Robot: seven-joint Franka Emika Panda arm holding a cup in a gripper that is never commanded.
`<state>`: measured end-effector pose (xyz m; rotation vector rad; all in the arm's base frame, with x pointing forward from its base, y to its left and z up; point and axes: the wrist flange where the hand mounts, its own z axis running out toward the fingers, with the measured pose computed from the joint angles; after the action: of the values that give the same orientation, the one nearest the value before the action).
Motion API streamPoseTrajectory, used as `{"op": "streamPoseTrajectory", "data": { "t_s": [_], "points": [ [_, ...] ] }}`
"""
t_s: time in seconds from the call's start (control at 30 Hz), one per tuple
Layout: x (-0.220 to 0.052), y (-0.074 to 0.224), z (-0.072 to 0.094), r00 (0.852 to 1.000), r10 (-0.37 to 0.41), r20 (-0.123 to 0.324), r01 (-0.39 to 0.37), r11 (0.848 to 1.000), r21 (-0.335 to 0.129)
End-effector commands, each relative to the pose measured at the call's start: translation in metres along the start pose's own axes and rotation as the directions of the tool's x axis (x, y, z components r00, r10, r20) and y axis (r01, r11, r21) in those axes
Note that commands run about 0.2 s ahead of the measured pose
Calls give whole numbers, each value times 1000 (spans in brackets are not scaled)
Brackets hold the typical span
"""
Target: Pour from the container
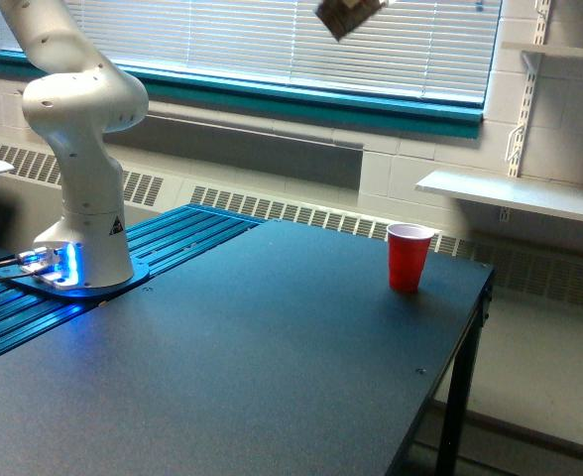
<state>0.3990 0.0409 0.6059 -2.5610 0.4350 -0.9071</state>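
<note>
Standing at the left of the frame, the white arm (78, 149) rises from its round base on the blue ribbed mat (163, 253), with blue lights glowing at the foot. Its lower links go straight up and lean out through the upper left corner, so the upper links and wrist are out of frame.

End effector: not in view; whether it is wide, narrow or holding anything cannot be told from this view.

Container (348, 15): a small clear cup with dark brown contents shows at the top edge, centre of the frame, in front of the window blinds (272, 40). It is tilted, with one corner pointing down and to the left. Its upper part is cut off by the frame edge, so its contact with the end effector cannot be seen.

Red cup (408, 257): upright, white inside, standing on the dark counter (252, 367) near the far right edge. It sits well below the container and somewhat to the right of it.

White shelf (510, 193) on the wall at the right.
</note>
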Motion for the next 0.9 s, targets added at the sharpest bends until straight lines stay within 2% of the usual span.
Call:
{"op": "streamPoseTrajectory", "data": {
  "t_s": [0.03, 0.5, 0.9],
  "points": [
    [-13, -17, 19, 996, -77, 37, 76, 997, 16],
    [-35, -32, 56, 986, -114, 120, 115, 993, -2],
    [-56, -36, 81, 970, -142, 197, 145, 989, -1]
  ]
}}
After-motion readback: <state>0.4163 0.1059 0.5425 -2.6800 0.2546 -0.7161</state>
